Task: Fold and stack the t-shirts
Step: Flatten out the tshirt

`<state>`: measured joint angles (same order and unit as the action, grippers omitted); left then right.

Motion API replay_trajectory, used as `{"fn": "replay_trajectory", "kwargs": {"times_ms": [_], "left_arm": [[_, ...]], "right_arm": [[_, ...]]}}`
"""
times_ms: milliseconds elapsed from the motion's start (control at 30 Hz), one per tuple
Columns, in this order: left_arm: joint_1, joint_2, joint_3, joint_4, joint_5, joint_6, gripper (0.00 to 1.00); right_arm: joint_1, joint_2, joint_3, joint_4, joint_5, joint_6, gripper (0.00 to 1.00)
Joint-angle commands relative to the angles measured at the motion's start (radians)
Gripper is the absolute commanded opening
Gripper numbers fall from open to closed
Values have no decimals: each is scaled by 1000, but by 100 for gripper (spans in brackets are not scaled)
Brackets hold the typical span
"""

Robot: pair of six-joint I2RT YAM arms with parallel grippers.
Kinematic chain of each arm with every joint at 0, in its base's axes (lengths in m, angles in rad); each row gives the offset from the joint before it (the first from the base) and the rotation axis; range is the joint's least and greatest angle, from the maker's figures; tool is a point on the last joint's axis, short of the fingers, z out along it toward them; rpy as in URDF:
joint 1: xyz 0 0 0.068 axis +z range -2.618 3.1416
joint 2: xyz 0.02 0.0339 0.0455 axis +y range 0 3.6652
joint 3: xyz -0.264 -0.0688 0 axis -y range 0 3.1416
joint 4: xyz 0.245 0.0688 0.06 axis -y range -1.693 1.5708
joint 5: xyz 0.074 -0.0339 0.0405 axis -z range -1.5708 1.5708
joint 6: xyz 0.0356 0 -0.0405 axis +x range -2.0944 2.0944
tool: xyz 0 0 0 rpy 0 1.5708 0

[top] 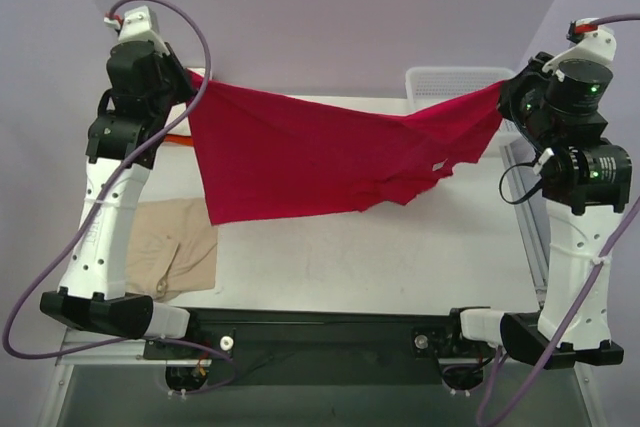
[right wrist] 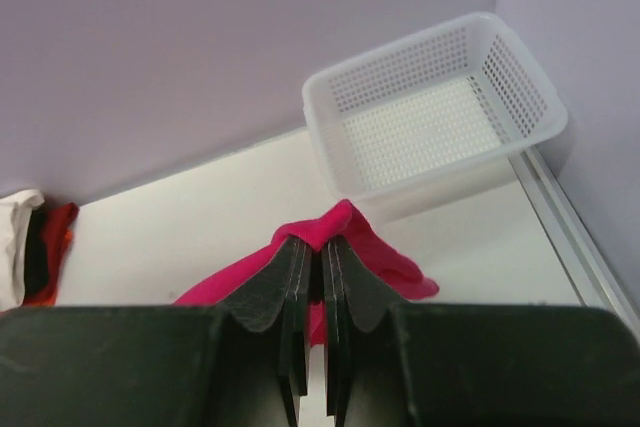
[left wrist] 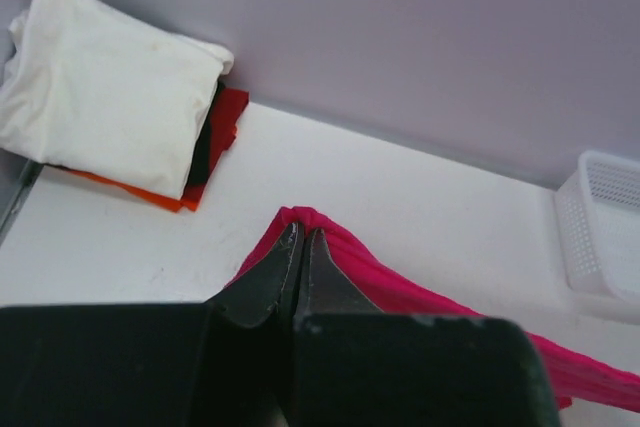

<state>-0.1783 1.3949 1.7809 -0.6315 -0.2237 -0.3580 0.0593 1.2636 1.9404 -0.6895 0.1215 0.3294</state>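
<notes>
A crimson-red t-shirt [top: 320, 152] hangs stretched in the air between both arms above the table. My left gripper [top: 190, 75] is shut on its left corner, seen in the left wrist view [left wrist: 302, 230]. My right gripper [top: 503, 92] is shut on its right corner, seen in the right wrist view [right wrist: 321, 240]. A tan-beige t-shirt [top: 175, 252] lies on the table under the left arm. A folded stack with a cream-white t-shirt [left wrist: 105, 97] on top of an orange-red one [left wrist: 140, 193] sits at the back left.
A white plastic lattice basket [right wrist: 440, 117] stands at the table's back right corner [top: 450, 82]. The purple wall runs close behind the table. A metal rail [right wrist: 570, 237] runs along the right edge.
</notes>
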Motion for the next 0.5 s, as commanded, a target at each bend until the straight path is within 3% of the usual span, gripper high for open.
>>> {"fn": "replay_trajectory", "kwargs": {"times_ms": [0,200,467], "left_arm": [[14,-30,139,29,21,42,0],[13,-59,285,-20,38,73,0],[14,-201,322,-68,41,100,0]], "right_arm": [[1,-35,77,4,-75,-64,0],[1,-110,170,8,-158,-82,0],[1,-273,210,51,-204,-73,0]]}}
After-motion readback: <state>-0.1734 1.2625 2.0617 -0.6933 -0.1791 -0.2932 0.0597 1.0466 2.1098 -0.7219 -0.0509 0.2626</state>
